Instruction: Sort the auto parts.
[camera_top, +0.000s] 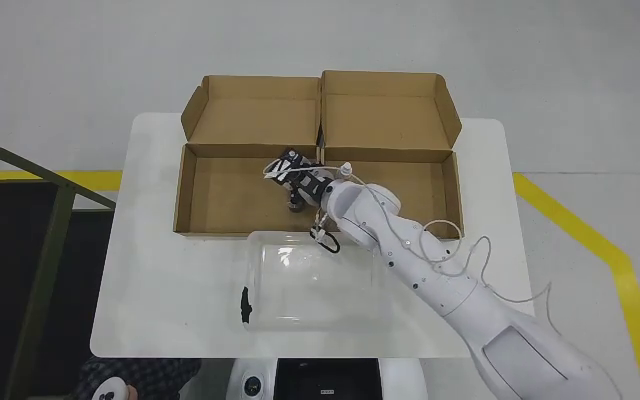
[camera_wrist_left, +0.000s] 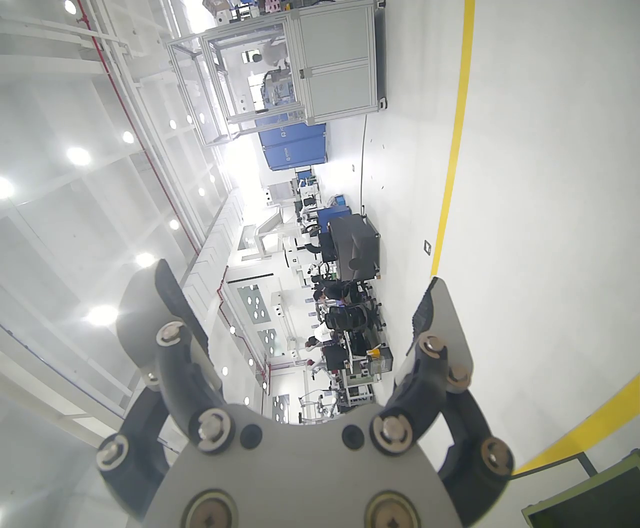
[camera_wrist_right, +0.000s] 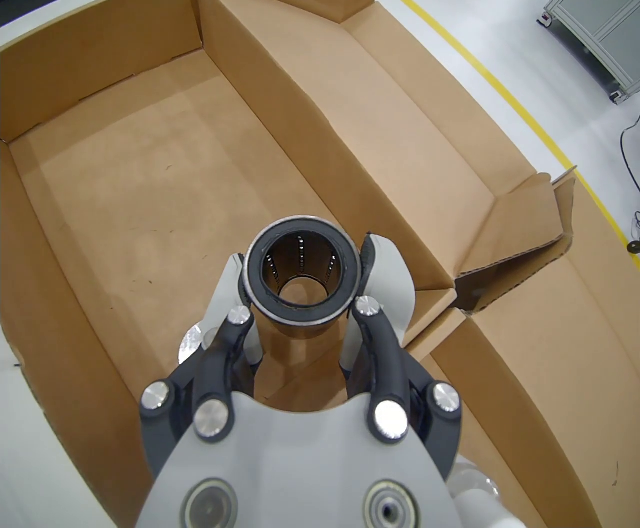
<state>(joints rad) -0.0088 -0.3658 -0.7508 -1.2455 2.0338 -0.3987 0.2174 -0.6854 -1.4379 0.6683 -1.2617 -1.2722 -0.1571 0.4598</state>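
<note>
Nearest me on the white table (camera_top: 150, 250) there's a clear plastic bin (camera_top: 300, 290) with one small black part (camera_top: 243, 305) right by its left wall, and my left gripper (camera_wrist_left: 299, 277) is spread wide apart, aimed off at the room. Just past the bin, my right gripper (camera_wrist_right: 303, 260) is clamped on a short hollow metal cylinder with black rims (camera_wrist_right: 256, 280). It's held upright at the right end of the left brown cardboard box (camera_wrist_right: 125, 200), close to the wall next to the right brown cardboard box (camera_wrist_right: 525, 320), and I can't tell if it touches the floor.
</note>
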